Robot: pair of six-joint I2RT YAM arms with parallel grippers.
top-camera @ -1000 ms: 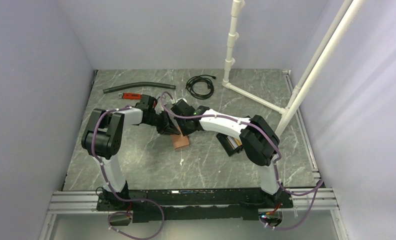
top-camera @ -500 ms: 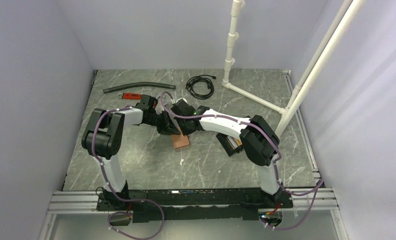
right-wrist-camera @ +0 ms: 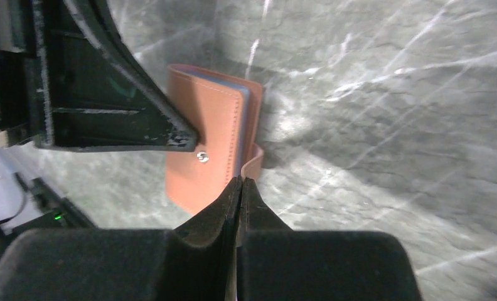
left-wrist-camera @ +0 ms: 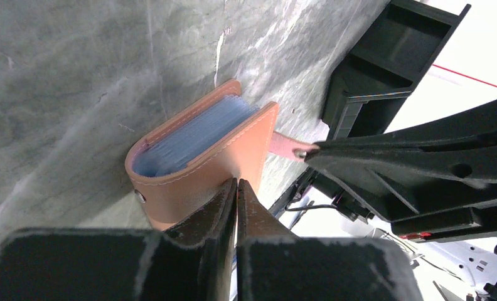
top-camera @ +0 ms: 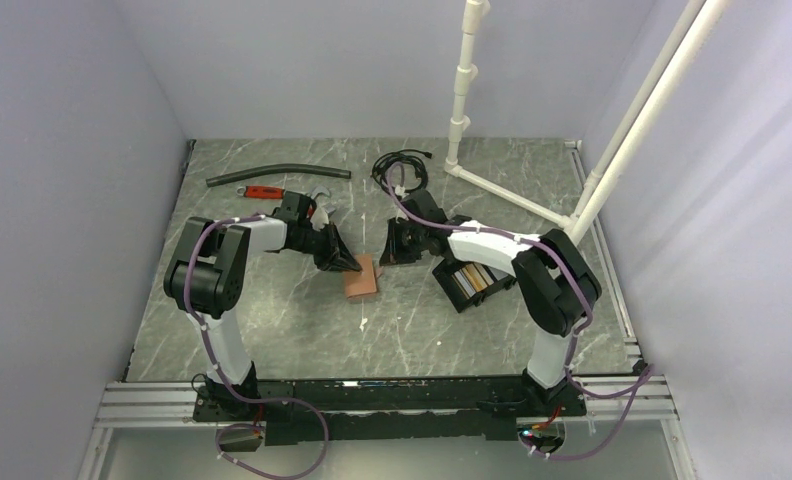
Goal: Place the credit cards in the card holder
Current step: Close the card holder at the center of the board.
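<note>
**Holder ahead of both grippers, black box behind the right one**

The right gripper (top-camera: 390,256) has its fingers pressed together, and the end of the holder's strap shows between them. The holder (top-camera: 360,280) lies just ahead of its tips, off toward the left arm. The strap (left-wrist-camera: 285,143) sticks out of the holder toward those tips.

The left gripper (top-camera: 355,266) also has its fingers drawn together. Its tips rest against the holder's cover close to the snap (right-wrist-camera: 202,157). It is unclear whether any leather is caught between them. The holder gapes on one side, and bluish leaves (left-wrist-camera: 189,135) are packed inside.

A black box sits behind the right gripper, beside that arm's forearm and well apart from the left gripper. Some cards (top-camera: 472,282) lie in it.

The right arm is much the nearer to the box, so it probably does the carrying while the left arm steadies the holder. Anything drawn from the box would have to travel forward along the right arm, from beside the wrist to ahead of the tips. With its fingers together, the right gripper would need to part them before it could take a card.
</note>
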